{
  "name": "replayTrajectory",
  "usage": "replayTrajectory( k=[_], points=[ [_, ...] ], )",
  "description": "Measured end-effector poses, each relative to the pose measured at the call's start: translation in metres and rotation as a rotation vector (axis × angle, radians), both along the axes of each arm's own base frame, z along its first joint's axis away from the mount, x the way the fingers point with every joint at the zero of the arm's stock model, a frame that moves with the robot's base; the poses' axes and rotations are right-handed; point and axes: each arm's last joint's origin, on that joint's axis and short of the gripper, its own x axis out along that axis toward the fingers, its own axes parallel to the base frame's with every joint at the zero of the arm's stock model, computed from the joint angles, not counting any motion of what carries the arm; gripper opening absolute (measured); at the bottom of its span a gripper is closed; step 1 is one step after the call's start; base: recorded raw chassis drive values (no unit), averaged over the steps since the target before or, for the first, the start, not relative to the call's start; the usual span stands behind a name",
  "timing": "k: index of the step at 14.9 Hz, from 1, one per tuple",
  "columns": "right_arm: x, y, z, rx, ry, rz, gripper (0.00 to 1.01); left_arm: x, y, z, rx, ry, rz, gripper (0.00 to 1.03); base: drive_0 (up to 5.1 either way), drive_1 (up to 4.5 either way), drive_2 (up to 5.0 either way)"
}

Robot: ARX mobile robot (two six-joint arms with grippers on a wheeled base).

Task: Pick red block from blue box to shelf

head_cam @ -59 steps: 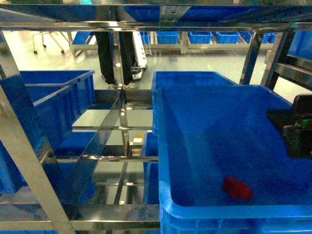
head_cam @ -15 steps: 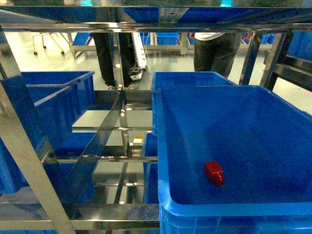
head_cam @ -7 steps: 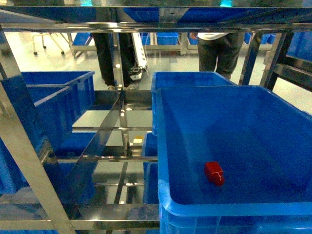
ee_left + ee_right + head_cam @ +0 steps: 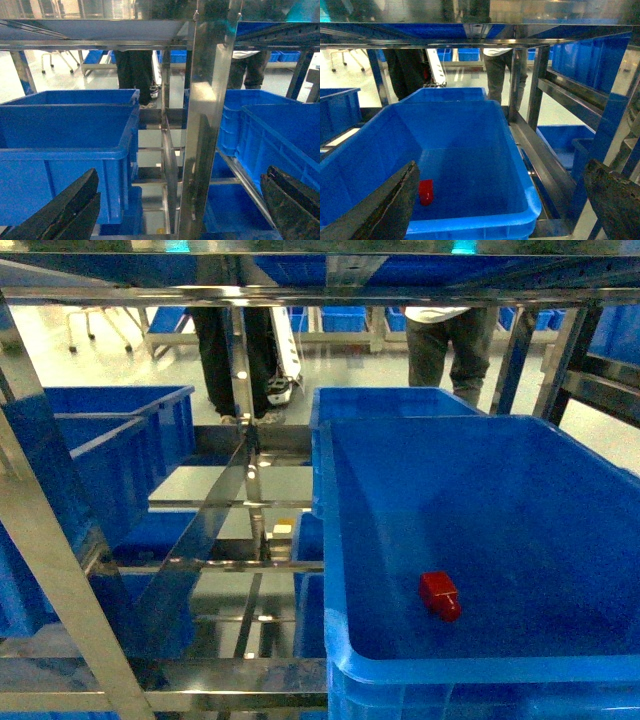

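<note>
The red block (image 4: pixel 440 596) lies on the floor of the big blue box (image 4: pixel 480 670), near its front wall and left of centre. This box sits on a tier of the steel shelf (image 4: pixel 60 570). No gripper shows in the head view. In the right wrist view the red block (image 4: pixel 425 192) lies low left inside the blue box (image 4: pixel 470 227), and my right gripper (image 4: pixel 502 167) is open, held back in front of the box rim. My left gripper (image 4: pixel 181 175) is open with nothing in it, facing a shelf upright (image 4: pixel 207 125).
Other blue crates stand on the shelf at left (image 4: pixel 110 440) and behind the box (image 4: pixel 390 400). Two people stand beyond the shelf (image 4: pixel 235 350) (image 4: pixel 450 340). Slanted steel bars (image 4: pixel 200 540) cross the gap between crates. A small yellow thing (image 4: pixel 283 530) lies lower down.
Four seconds ago my right gripper was inside the box at the right; it has left the head view. The red block now lies further left. A second person has stepped into view behind, at the right.
</note>
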Motion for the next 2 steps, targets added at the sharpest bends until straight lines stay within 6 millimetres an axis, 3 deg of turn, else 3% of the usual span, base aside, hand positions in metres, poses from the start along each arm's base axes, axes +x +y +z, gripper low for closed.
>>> replayTrajectory(
  k=[2],
  points=[
    [0.0000, 0.0000, 0.0000, 0.000, 0.000, 0.000, 0.98, 0.0000, 0.0000, 0.0000, 0.000, 0.000, 0.000, 0.98, 0.0, 0.00, 0.0]
  ],
)
